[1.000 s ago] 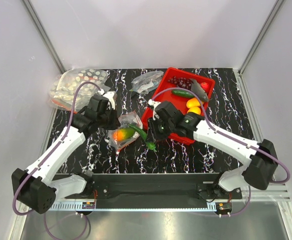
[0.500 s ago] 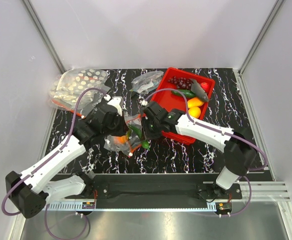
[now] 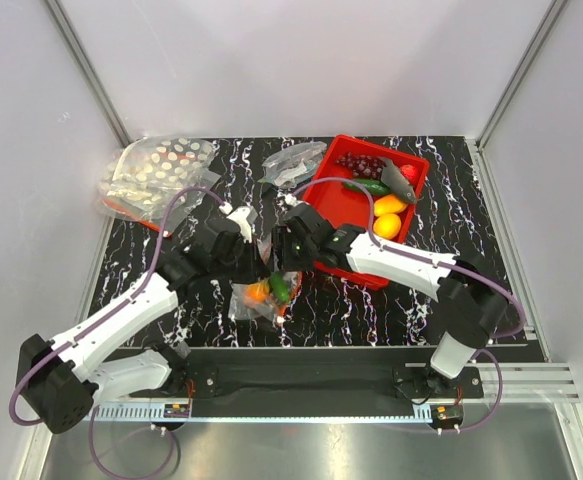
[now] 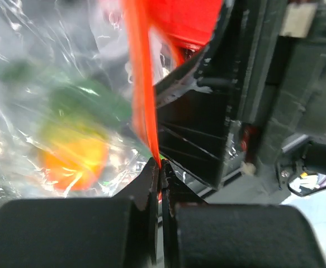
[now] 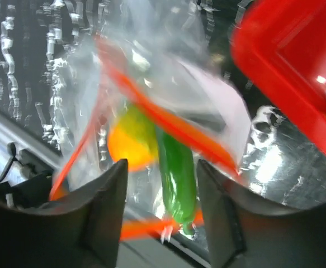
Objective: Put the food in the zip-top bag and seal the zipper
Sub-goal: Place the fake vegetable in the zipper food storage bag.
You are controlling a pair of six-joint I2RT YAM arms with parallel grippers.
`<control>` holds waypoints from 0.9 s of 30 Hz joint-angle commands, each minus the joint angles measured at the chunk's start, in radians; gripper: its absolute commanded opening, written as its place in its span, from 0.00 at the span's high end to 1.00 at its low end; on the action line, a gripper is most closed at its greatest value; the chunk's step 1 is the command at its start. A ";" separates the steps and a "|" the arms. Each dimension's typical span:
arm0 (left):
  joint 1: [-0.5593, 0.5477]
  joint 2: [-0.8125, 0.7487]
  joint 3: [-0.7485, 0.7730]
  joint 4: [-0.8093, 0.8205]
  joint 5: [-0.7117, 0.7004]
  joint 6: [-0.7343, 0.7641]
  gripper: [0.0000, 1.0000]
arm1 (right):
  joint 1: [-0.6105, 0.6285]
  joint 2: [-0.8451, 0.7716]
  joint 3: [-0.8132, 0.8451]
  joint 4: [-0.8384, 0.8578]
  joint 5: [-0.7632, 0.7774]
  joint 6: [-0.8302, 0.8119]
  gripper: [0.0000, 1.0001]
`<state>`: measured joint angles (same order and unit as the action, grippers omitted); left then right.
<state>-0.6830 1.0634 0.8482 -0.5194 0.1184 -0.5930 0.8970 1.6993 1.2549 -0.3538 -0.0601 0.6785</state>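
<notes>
The clear zip-top bag (image 3: 263, 297) hangs between my two arms above the table front. An orange-yellow mango (image 3: 256, 292) and a green cucumber (image 3: 281, 289) are inside it; both show in the right wrist view, the mango (image 5: 130, 140) left of the cucumber (image 5: 177, 176). My left gripper (image 4: 161, 170) is shut on the bag's orange zipper strip (image 4: 142, 84). My right gripper (image 5: 161, 184) is open just above the bag, its jaws either side of the cucumber. The zipper (image 5: 168, 120) runs slanted across the bag's mouth.
The red tray (image 3: 316, 190) at the back right holds purple grapes (image 3: 359, 164), a grey fish (image 3: 399, 180), another cucumber (image 3: 366, 186), lemons (image 3: 388, 224) and a red piece (image 3: 409, 172). Spotted bags (image 3: 156, 170) lie back left, a greyish bag (image 3: 296, 160) back centre.
Both arms have moved toward each other. The cucumber has gone into the bag with the mango, and the bag still hangs from my left gripper. My right gripper has let go of the cucumber.
</notes>
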 commanded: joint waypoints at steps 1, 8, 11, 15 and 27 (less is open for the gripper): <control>0.013 -0.006 0.006 0.079 0.066 -0.016 1.00 | -0.004 -0.072 -0.051 0.075 0.042 -0.003 0.38; 0.083 0.001 0.018 0.096 0.176 -0.001 1.00 | -0.004 -0.210 -0.132 0.046 0.086 -0.014 0.39; 0.088 0.015 0.037 0.067 0.171 0.019 1.00 | -0.003 -0.262 -0.147 0.010 0.095 -0.028 0.52; 0.091 0.029 0.034 0.062 0.155 0.028 1.00 | -0.004 -0.291 -0.160 -0.034 0.082 -0.037 0.59; 0.111 0.010 0.061 0.027 0.139 0.036 1.00 | -0.004 -0.224 -0.250 0.032 0.095 0.000 0.59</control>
<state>-0.5804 1.0931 0.8577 -0.5049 0.2504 -0.5747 0.8936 1.4498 1.0069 -0.3672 0.0082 0.6643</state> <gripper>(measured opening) 0.012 0.413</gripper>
